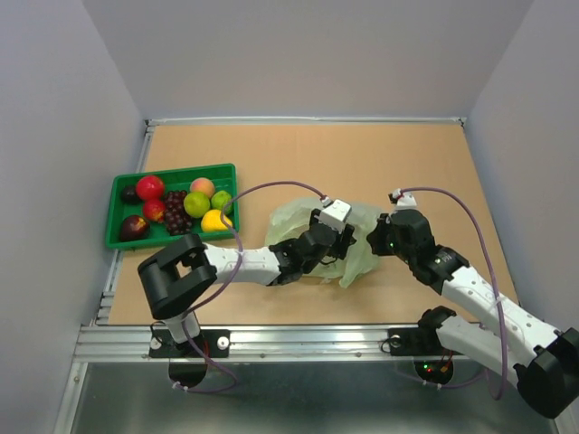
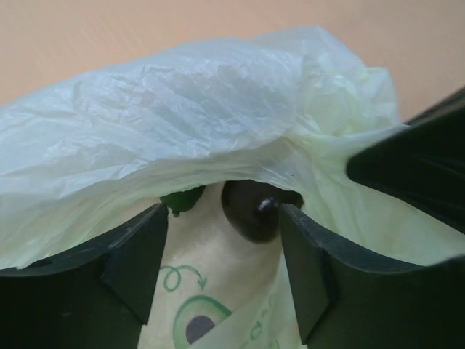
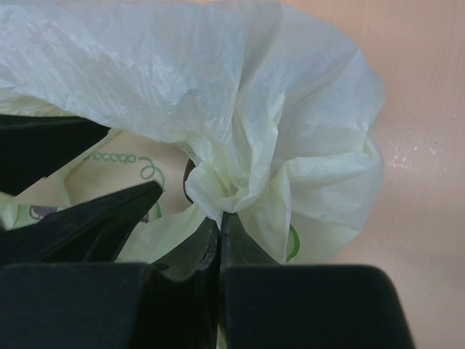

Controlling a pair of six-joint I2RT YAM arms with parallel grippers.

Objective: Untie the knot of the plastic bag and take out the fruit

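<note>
Sitting far left, the green tray point(image 1: 118, 185) holds several fruit point(image 1: 196, 203). At centre, the left gripper point(image 2: 221, 214) stands with jaws apart inside the plastic bag point(image 2: 182, 102), a dark avocado point(image 2: 251, 211) showing between its fingers. Rightward, the right gripper point(image 3: 220, 218) is clamped on bunched bag film.

The bench point(image 1: 407, 154) is a flat tan board with a metal rail point(image 1: 298, 339) along its near edge. A green tray point(image 1: 172, 171) sits directly on it, against the left edge. The plastic bag point(image 1: 362, 255), pale lime-green, thin and crumpled, lies on the bench to the right of the tray. It is well apart from the tray and closer to the near edge.
</note>
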